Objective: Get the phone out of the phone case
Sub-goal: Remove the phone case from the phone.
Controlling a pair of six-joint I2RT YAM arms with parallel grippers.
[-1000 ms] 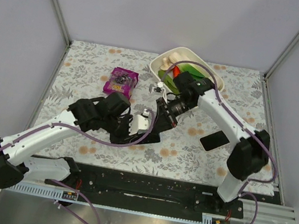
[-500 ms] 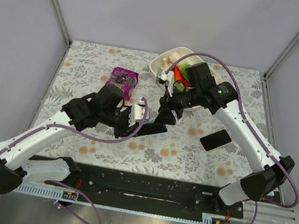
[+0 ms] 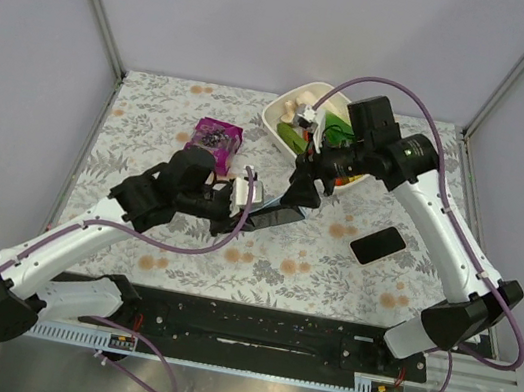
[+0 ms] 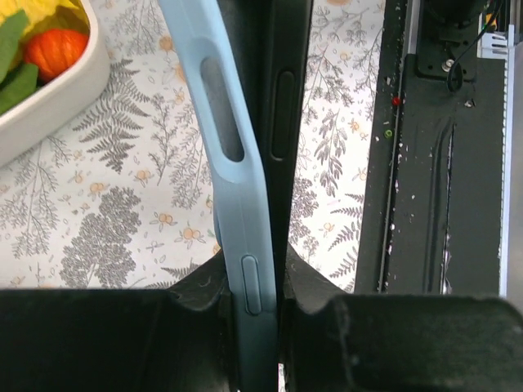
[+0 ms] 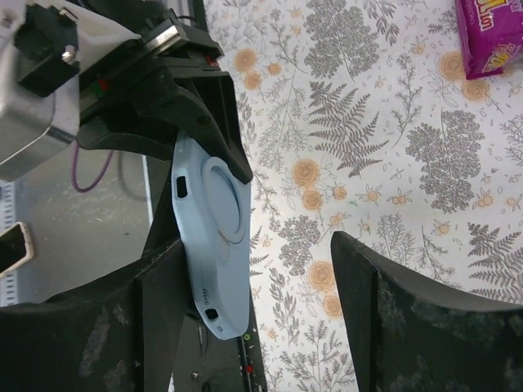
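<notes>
1. Starting on the left: purple snack packet (image 3: 213, 142), flat on the flowery table top (image 3: 131, 132), left of the cream bowl (image 3: 296, 90) and a bit toward the near edge. Not part of the job, just sitting there.
2. Next over, left gripper (image 4: 257, 298), near-left of the cream bowl and lifted off the table. Clamped tight on the phone case (image 4: 245, 220) with the phone (image 4: 282, 122) inside it, pinching both edge-on at one end.
3. Worth noting from the left wrist view: pale blue rubbery case bowing away from the dark phone toward the far end, snug only down at the clamp. Looks like mid-peel, so the separating step, started but not finished.
4. Then right gripper (image 5: 253, 245), just on the near side of the cream bowl, at the free end of the case. Jaws spread wide, gripping nothing. One jaw right beside the case's back corner, the other well clear. Can't tell whether actually touching.
5. Next move, best guess: hook a right jaw on the case lip, or close on the phone's free end, then pull apart while keeping the left clamp firm. Probably needs the left grip on the case only, otherwise phone pinned too.
6. Far right: second black phone (image 3: 377, 245), flat on the table top, near-right of the cream bowl, nothing touching it.
</notes>
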